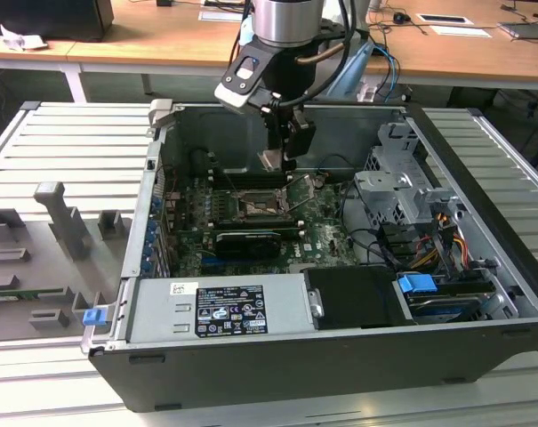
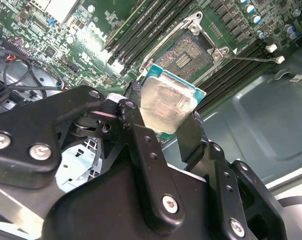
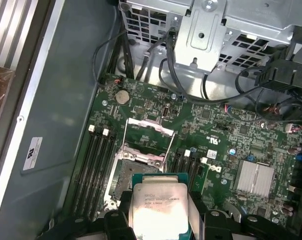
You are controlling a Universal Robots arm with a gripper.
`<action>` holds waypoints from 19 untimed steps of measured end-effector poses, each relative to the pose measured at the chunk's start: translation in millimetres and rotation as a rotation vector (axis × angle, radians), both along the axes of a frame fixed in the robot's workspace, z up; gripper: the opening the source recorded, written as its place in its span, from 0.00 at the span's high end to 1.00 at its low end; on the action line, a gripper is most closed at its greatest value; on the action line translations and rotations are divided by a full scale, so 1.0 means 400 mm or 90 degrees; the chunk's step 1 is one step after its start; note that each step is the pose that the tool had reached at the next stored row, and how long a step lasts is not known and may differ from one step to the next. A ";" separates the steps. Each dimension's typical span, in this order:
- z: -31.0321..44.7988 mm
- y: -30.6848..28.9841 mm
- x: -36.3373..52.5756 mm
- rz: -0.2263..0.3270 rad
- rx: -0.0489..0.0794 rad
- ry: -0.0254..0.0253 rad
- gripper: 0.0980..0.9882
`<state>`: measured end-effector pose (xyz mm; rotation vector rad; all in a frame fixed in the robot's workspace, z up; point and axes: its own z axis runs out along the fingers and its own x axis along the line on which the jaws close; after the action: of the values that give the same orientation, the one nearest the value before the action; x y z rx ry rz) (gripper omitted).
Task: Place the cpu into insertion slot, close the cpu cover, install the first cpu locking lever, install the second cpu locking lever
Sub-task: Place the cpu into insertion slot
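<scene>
In the exterior view, the gripper (image 1: 280, 160) hangs inside the open computer case (image 1: 482, 267) over the motherboard (image 1: 326, 236). It is clamped on the cpu (image 1: 269, 160), which is in the air, above and apart from the insertion slot (image 1: 255, 207).

In the second wrist view, two black fingers (image 2: 190, 134) pinch the cpu (image 2: 165, 107) by opposite thin edges, short of the insertion slot (image 2: 190, 55). So narrow a hold could slip. A dropped chip would likely land on the socket contacts and bend them.

In the first wrist view, the cpu (image 3: 158, 210) sits at the near edge of the insertion slot (image 3: 133, 172), and the cpu cover (image 3: 150, 131) stands raised. If the chip comes down offset or turned, a corner could catch the metal rim, or the fingers could knock the memory slots (image 3: 98, 165) just beside.
</scene>
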<state>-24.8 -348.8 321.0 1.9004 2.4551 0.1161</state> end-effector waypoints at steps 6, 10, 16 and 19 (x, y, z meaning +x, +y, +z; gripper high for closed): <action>-0.001 0.000 0.000 -0.015 0.000 0.0000 0.52; -0.002 0.000 0.000 -0.028 0.000 0.0000 0.52; -0.003 0.000 0.000 -0.042 0.000 0.0000 0.52; -0.004 0.000 0.000 -0.050 0.000 0.0000 0.52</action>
<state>-24.8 -348.8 319.4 1.9943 2.3758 0.1139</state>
